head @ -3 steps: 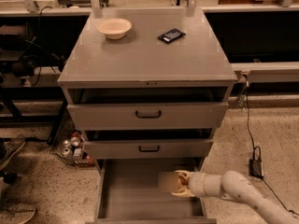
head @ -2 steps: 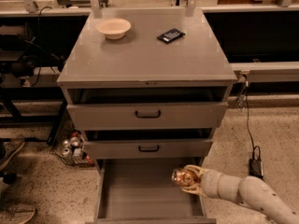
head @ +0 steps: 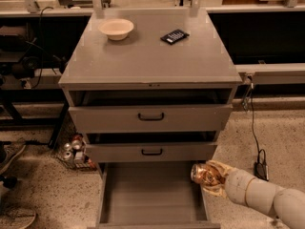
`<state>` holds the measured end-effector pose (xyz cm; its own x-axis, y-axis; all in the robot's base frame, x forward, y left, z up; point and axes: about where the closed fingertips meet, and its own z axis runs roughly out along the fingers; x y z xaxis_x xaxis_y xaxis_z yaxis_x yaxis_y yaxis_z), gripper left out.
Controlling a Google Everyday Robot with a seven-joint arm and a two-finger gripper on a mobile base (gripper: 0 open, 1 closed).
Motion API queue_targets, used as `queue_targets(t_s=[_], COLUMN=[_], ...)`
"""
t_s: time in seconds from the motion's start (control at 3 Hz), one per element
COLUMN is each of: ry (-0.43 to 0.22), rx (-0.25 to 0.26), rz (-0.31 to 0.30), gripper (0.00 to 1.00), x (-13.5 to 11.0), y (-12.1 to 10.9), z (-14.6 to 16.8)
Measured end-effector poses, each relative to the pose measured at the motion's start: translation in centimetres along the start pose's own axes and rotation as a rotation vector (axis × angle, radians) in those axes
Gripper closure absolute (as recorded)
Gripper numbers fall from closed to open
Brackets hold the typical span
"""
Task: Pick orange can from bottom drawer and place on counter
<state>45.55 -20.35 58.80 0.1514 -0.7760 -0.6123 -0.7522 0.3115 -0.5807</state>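
My gripper is shut on the orange can, a shiny copper-orange can with its silvery end facing left. It holds the can on its side, lifted above the right wall of the open bottom drawer. The drawer's flat grey floor is bare. The arm comes in from the lower right. The counter is the grey cabinet top above the two black-handled drawers.
A cream bowl and a small black device lie on the counter's far part. Red-and-silver cans sit in a wire rack on the floor at the cabinet's left. A cable and black plug lie on the floor at right.
The gripper has lifted the can up and to the right, from low inside the drawer to above its right wall.
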Motion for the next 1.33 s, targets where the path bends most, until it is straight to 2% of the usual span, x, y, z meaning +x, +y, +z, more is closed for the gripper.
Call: queue_targets(t_s=[0.33,0.67,1.0,1.33], ry=[-0.001,-0.019,-0.019,0.013], rx=[-0.001,0.013,0.038,0.044], rz=[0.001,-0.008,-0.051,-0.089], gripper=[1.00,1.00,1.00,1.00], x=[0.0,-1.1,-4.6,-8.2], y=[0.1,-1.5,-5.8,-10.3], z=[0.1,-0.9,-3.9,-7.0])
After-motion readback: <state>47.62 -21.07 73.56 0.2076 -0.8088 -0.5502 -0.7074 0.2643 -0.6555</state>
